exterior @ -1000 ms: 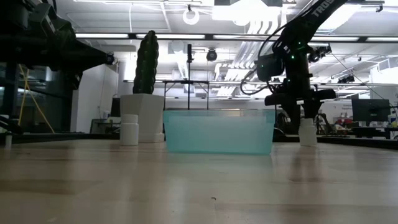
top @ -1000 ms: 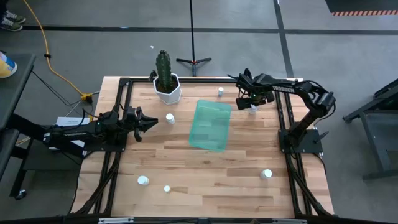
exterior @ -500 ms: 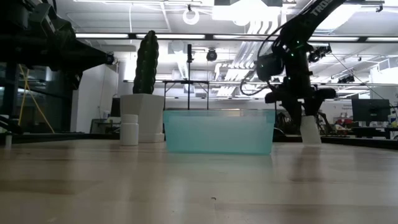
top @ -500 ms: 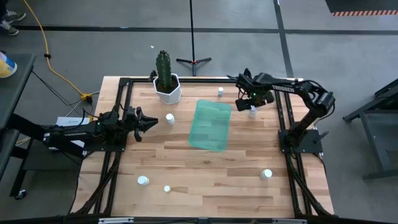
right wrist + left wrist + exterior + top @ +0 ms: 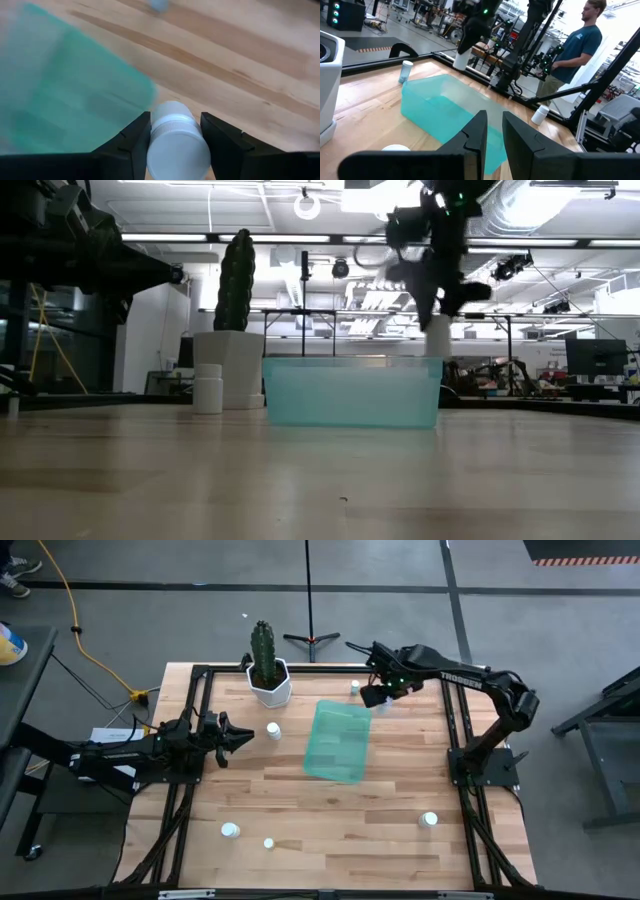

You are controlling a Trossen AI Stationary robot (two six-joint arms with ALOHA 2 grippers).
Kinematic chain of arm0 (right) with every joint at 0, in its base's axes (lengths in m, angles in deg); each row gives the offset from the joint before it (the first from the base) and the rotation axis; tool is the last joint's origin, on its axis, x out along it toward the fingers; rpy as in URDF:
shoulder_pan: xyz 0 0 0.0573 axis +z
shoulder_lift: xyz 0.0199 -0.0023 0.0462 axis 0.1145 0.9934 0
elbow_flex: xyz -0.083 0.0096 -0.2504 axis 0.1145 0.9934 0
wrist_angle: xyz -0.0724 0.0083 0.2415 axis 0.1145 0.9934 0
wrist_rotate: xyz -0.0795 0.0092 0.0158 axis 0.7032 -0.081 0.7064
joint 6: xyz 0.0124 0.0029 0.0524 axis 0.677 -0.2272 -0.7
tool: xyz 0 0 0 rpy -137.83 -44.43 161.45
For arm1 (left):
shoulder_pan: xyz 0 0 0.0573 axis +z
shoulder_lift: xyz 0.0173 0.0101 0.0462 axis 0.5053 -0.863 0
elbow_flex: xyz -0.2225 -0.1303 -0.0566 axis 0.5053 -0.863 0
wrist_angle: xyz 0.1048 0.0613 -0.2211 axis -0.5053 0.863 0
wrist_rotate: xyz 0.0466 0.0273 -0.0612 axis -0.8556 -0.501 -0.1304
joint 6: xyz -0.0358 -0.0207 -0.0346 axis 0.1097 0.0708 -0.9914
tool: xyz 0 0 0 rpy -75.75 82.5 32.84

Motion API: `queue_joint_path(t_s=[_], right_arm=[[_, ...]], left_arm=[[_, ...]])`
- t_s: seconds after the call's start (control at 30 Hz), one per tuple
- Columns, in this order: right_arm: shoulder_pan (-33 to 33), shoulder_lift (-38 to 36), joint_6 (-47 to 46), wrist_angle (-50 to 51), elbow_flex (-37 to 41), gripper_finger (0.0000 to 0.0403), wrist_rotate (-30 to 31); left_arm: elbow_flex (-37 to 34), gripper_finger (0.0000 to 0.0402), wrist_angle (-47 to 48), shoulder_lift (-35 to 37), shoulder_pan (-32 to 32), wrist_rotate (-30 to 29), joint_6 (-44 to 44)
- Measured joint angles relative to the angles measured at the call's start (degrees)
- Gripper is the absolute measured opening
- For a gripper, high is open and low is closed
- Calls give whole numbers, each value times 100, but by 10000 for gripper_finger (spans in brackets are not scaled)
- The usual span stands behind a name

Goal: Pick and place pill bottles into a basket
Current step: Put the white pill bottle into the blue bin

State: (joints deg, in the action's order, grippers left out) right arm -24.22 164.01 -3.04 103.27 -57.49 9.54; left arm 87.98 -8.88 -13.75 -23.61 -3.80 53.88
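Note:
My right gripper [image 5: 380, 696] is shut on a white pill bottle [image 5: 437, 336] in the air by the far right corner of the teal-green basket [image 5: 340, 740]. The held bottle also shows in the left wrist view [image 5: 461, 60]. My left gripper [image 5: 240, 737] waits at the left, its fingers close together with only a narrow slit [image 5: 495, 135], pointing at a standing bottle [image 5: 273, 730]. Other bottles stand on the table at the far side [image 5: 354, 687], near left [image 5: 230, 830], [image 5: 268, 842] and near right [image 5: 429, 820]. My right gripper pinches the bottle's upper part, at the ribbed cap [image 5: 172, 129], between its two fingers [image 5: 136, 142]. The fingers come from above, pointing down. The bottle hangs upright below them, lifted clear of the table, beside the basket's rim [image 5: 420, 360].
A white hexagonal pot with a cactus [image 5: 268, 680] stands at the far left of the table. A black frame [image 5: 200, 675] runs around the table's edges. A person [image 5: 575, 50] stands beyond the table's right side. Bare wood lies in front of the basket.
My right gripper has risen with the bottle and gone toward the table's left, to the basket's far right corner. The bottle stood on the table before and is now lifted clear, still upright.

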Motion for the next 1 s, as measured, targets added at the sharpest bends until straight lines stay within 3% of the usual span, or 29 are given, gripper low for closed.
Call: queue_joint_path(t_s=[0.27, 0.43, 0.67, 1.0], right_arm=[[817, 87, -72, -893, -311, 152, 210], [1162, 469, -53, -904, -305, 153, 445], [1290, 1099, 62, -1000, -302, 156, 618], [1286, 1744, 180, -1144, -302, 153, 402]], left_arm=[[0, 95, 0, -1, 0, 0, 0], [0, 95, 0, 0, 0, 0, 0], [0, 95, 0, -1, 1, 0, 0], [-1, 95, 0, -1, 2, -1, 0]])
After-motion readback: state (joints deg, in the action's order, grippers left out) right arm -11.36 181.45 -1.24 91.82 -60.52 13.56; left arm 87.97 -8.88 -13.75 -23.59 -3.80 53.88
